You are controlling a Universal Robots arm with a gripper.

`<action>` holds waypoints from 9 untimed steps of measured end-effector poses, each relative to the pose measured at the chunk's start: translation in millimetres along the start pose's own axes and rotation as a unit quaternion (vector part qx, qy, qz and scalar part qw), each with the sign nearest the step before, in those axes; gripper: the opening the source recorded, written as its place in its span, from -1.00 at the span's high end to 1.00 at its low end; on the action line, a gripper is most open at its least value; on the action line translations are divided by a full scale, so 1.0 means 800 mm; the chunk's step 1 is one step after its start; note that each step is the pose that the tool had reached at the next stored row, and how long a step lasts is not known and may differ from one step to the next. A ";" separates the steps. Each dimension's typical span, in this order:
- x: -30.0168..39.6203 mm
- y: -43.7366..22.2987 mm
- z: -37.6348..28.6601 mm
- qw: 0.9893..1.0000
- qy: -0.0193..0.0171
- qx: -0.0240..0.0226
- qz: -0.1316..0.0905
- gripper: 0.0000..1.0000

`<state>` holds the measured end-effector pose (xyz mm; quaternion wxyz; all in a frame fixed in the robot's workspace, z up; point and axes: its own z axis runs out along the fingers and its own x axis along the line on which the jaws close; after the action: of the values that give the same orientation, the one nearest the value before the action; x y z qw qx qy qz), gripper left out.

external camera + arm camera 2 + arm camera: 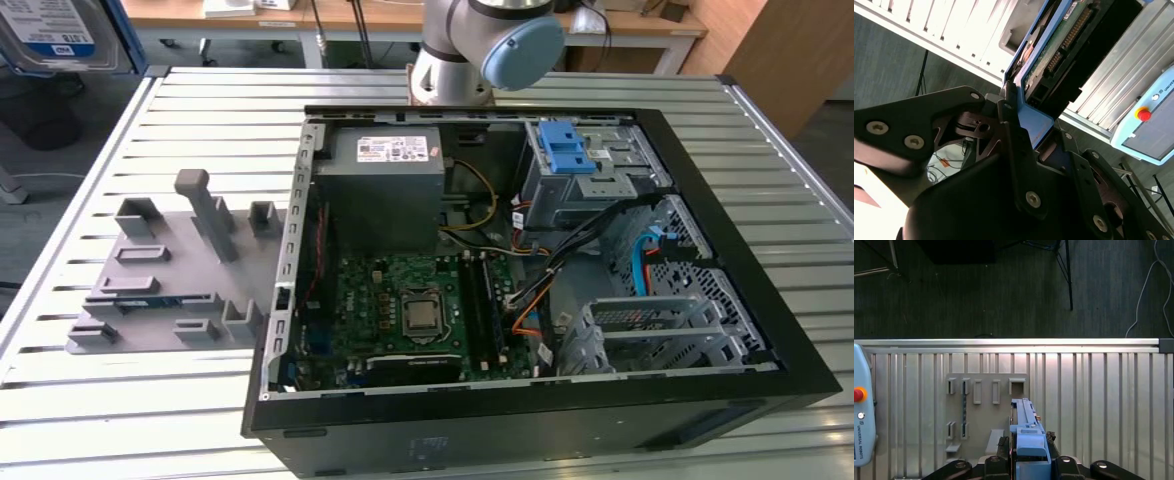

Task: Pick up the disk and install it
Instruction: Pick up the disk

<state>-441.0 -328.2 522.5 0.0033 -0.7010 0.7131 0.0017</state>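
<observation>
The disk is held edge-on between my black fingers, high above the table. Its blue plastic carrier and green circuit-board side face the second wrist camera. My gripper is shut on the disk's carrier end. In the exterior view, the disk appears at the far upper left with its white-and-blue label toward the camera, well away from the open computer case. The metal drive cage with a blue latch piece sits in the case's far right corner.
A grey slotted fixture lies on the slatted table to the exterior view's left of the case; it lies below the disk in the first wrist view. Inside the case are a power-supply box, motherboard and cables. A teach pendant sits at the table's edge.
</observation>
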 end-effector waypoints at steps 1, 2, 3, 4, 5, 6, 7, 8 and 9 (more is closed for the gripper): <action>0.0000 0.0000 -0.0003 1.000 0.000 0.000 0.000 0.26; 0.0000 0.0000 -0.0007 1.000 0.000 0.000 0.000 0.26; 0.0000 0.0000 -0.0011 1.000 0.000 0.000 0.000 0.26; 0.0000 0.0000 -0.0015 1.000 0.000 0.000 0.000 0.26; 0.0000 0.0000 -0.0019 1.000 0.000 0.000 0.000 0.26; 0.0000 0.0000 -0.0023 1.000 0.000 0.000 0.000 0.26; 0.0000 0.0000 -0.0025 1.000 0.000 0.000 0.000 0.26; 0.0000 0.0000 -0.0028 1.000 0.000 0.000 0.000 0.26; 0.0000 0.0000 -0.0031 1.000 0.000 0.000 0.000 0.26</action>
<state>-441.0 -328.2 525.0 0.0034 -0.7010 0.7131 0.0017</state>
